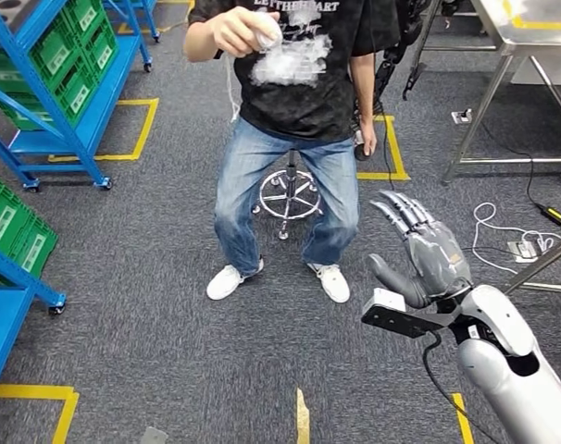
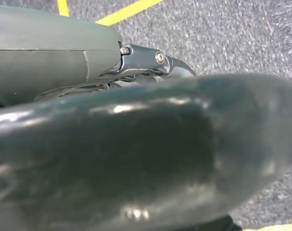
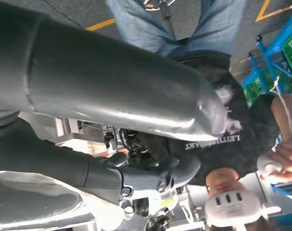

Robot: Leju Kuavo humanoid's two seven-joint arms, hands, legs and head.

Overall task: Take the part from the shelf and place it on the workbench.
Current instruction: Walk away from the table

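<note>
The shelf point(image 1: 89, 129) is a blue metal rack on small wheels. It stands on the grey carpet to the left of the seated person point(image 1: 299, 111). Green crates point(image 1: 82, 46) sit in rows on its slanted levels. A second blue rack point(image 1: 12, 277) with more green crates point(image 1: 16, 236) stands nearer, also left of the person. The workbench point(image 1: 522, 28) is a shiny steel table with thin slanted legs. It stands to the right of the person. Which thing is the part cannot be told.
</note>
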